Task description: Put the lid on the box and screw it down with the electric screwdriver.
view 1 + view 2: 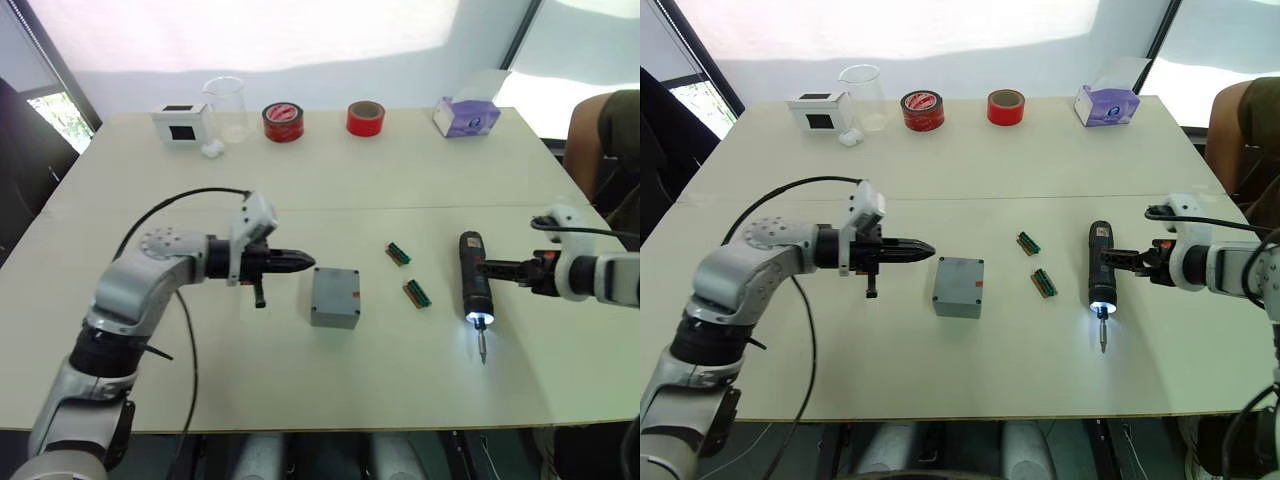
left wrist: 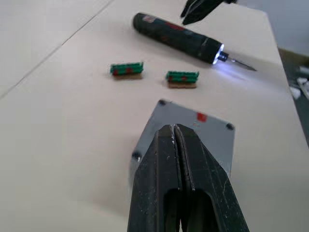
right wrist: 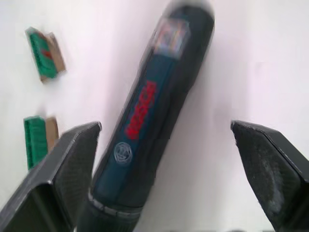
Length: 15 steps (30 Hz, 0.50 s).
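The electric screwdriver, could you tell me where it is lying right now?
The electric screwdriver lies on the table's right side, between the circuit strips and the open right gripper.

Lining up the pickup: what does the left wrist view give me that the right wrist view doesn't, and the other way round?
Left wrist view: the box, the shut left gripper pointing at it, and the lit tip and bit of the electric screwdriver. Right wrist view: the right gripper open, with the screwdriver's body lying between its fingers. Both: the screwdriver and the two green strips.
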Motion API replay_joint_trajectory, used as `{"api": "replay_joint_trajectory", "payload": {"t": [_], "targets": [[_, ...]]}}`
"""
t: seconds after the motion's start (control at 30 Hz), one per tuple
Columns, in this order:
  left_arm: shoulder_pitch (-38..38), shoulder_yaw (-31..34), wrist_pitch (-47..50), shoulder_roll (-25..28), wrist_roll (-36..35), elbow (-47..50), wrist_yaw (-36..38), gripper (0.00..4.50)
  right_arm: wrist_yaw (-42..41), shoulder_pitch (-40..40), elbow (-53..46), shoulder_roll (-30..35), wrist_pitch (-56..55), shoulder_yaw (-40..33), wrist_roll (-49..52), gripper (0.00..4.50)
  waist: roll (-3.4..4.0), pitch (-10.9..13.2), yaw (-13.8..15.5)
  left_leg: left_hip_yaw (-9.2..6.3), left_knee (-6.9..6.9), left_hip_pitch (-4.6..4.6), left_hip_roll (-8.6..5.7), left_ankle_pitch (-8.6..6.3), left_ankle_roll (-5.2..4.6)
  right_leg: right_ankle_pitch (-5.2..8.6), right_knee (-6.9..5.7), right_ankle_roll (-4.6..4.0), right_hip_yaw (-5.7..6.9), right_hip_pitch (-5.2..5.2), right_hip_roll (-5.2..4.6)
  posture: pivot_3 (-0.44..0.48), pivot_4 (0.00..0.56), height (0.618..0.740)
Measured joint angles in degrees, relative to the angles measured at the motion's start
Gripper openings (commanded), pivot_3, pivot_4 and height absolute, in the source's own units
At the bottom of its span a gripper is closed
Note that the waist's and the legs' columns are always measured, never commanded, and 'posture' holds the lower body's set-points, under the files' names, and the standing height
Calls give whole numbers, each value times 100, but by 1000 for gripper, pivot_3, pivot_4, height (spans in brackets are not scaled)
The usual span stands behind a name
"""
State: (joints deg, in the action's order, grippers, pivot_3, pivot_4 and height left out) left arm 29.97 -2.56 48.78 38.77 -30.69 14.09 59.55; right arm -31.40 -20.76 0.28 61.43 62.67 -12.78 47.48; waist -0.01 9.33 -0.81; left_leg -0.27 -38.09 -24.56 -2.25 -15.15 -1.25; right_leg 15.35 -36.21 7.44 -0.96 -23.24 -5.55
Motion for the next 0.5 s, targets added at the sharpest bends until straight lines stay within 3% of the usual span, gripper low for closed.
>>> {"api": "replay_joint_trajectory", "payload": {"t": [0.1,0.23,0.37,0.5], "targets": [[-423,355,370,582,-238,348,12,0,-806,674,-684,13,-1064,-317,-301,4475,0,0,8,0,1,8,1,0,0,0,0,0,-1,7,-1,0,150,740],[-935,561,625,1003,-458,657,27,0,-1388,1302,-1473,-93,-1279,-574,-189,4475,-3,1,56,-4,-1,13,0,0,1,0,1,-1,-1,17,-7,0,150,740],[-1867,913,938,989,-824,1247,-220,0,-1588,2613,-2854,-506,-1650,-536,-272,4475,-4,-1,121,-7,5,15,3,-2,3,1,5,-4,-10,16,-21,0,150,740],[-2697,836,923,950,-858,1552,-363,0,-1776,3342,-3409,-652,-1464,-568,17,4475,-5,0,162,-6,4,17,1,-1,8,5,6,-29,-9,19,-36,0,150,740]]}}
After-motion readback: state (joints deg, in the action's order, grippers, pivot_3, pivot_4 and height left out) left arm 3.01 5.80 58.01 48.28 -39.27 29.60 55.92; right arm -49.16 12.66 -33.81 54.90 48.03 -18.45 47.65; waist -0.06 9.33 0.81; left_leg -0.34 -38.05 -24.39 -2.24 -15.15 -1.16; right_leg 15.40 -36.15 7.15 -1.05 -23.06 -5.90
